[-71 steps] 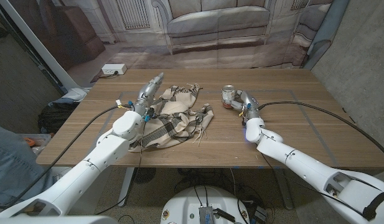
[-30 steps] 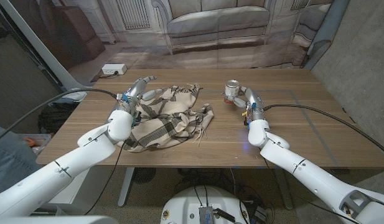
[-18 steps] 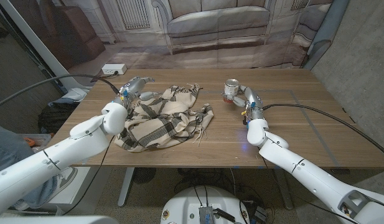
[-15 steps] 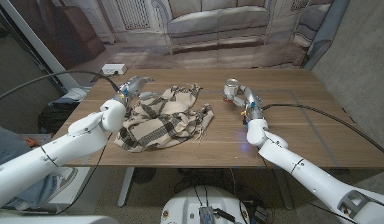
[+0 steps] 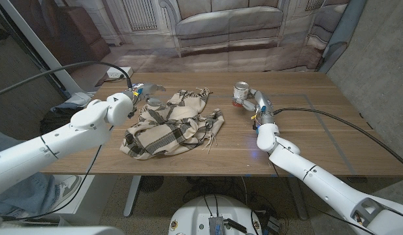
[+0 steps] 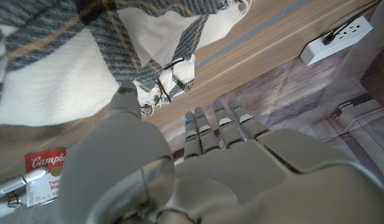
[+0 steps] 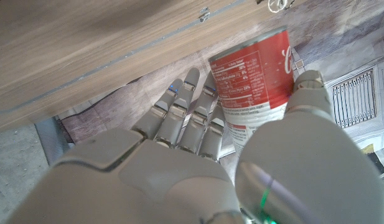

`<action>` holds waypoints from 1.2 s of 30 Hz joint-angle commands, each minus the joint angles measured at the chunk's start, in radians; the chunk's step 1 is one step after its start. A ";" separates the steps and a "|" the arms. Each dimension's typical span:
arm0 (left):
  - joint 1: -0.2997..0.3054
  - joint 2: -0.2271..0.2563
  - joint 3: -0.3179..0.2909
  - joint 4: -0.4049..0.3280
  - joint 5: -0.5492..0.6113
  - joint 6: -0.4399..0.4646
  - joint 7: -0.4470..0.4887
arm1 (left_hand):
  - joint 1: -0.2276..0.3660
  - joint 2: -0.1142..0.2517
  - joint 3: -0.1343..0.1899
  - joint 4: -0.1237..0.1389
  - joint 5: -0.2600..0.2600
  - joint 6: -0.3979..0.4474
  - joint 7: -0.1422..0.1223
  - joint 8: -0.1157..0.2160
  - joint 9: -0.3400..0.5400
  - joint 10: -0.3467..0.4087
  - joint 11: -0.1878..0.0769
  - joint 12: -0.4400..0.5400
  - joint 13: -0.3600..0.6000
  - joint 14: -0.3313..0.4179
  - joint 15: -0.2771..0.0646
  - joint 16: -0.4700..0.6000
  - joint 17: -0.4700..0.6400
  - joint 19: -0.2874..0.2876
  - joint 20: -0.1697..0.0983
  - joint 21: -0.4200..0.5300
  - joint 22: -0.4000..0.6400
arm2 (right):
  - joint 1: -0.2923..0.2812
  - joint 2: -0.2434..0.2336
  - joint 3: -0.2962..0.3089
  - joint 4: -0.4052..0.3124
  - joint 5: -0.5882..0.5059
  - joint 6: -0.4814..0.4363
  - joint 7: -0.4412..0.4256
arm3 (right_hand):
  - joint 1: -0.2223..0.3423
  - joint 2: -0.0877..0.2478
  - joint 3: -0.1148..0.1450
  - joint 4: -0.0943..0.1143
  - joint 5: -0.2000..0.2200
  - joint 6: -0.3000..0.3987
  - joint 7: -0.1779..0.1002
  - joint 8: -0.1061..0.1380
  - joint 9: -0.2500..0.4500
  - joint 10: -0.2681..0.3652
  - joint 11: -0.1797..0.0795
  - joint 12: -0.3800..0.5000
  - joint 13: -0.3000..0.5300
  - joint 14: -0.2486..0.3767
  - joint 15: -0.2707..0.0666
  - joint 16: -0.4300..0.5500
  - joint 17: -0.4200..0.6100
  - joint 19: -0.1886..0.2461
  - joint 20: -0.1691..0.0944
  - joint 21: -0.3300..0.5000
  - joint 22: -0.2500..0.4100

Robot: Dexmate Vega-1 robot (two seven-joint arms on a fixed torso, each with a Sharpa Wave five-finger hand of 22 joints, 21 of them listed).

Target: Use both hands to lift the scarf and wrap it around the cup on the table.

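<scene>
From the head view, the scarf [image 5: 172, 124] lies crumpled on the bench [image 5: 319, 140], not yet lifted; my left hand [image 5: 144, 91] hovers at its far left corner, my right hand [image 5: 252, 101] holds the can [image 5: 240, 91] off the bench well right of it. The left wrist view shows my fingers [image 6: 220, 124] spread, holding nothing, near the fringe [image 6: 170, 74]. The right wrist view shows thumb and fingers [image 7: 185, 115] either side of the can [image 7: 257, 78], gripping it. A power strip [image 5: 119, 72] lies beyond the bench.

Both arms are glossy white, rounded shells, each trailing a black cable. The left robot hand [image 5: 141, 91] and right robot hand [image 5: 253, 102] are silver-grey metal with segmented fingers. A green light glows on the right thumb base in the right wrist view.
</scene>
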 commanded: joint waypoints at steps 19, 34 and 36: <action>-0.087 -0.052 0.018 0.087 0.252 -0.265 -0.272 | 0.021 -0.020 -0.020 -0.002 0.008 -0.024 -0.020 -0.009 0.003 -0.018 -0.007 -0.009 0.003 -0.038 -0.060 -0.021 0.004 -0.016 -0.010 -0.017 -0.001 | 0.026 0.025 -0.017 0.028 0.020 -0.009 0.012 | 0.176 0.189 0.037 0.030 -0.019 0.011 0.002 -0.009 0.001 0.059 -0.068 -0.010 -0.003 0.008 -0.105 -0.007 0.001 0.009 -0.082 -0.002 0.003; -0.101 -0.150 0.064 0.230 0.206 -0.339 -0.262 | 0.048 -0.023 -0.026 -0.001 0.017 0.055 -0.035 0.018 0.004 0.040 -0.030 0.008 0.004 0.010 -0.078 -0.009 0.004 0.056 0.010 -0.009 -0.006 | 0.035 0.024 -0.017 0.032 0.032 -0.018 0.024 | 0.177 0.190 0.038 0.031 -0.028 0.013 0.002 -0.013 0.000 0.061 -0.067 -0.014 -0.006 0.009 -0.104 -0.008 0.001 0.011 -0.079 -0.003 0.003; -0.100 -0.159 0.068 0.244 0.201 -0.343 -0.249 | 0.061 -0.014 -0.022 -0.002 0.019 0.079 -0.034 0.025 0.004 0.065 -0.030 0.015 0.004 0.029 -0.080 -0.005 0.004 0.075 0.019 -0.006 -0.006 | 0.037 0.026 -0.017 0.036 0.035 -0.018 0.025 | 0.177 0.190 0.038 0.031 -0.030 0.012 0.003 -0.014 0.000 0.061 -0.067 -0.015 -0.006 0.009 -0.104 -0.008 0.001 0.011 -0.079 -0.003 0.003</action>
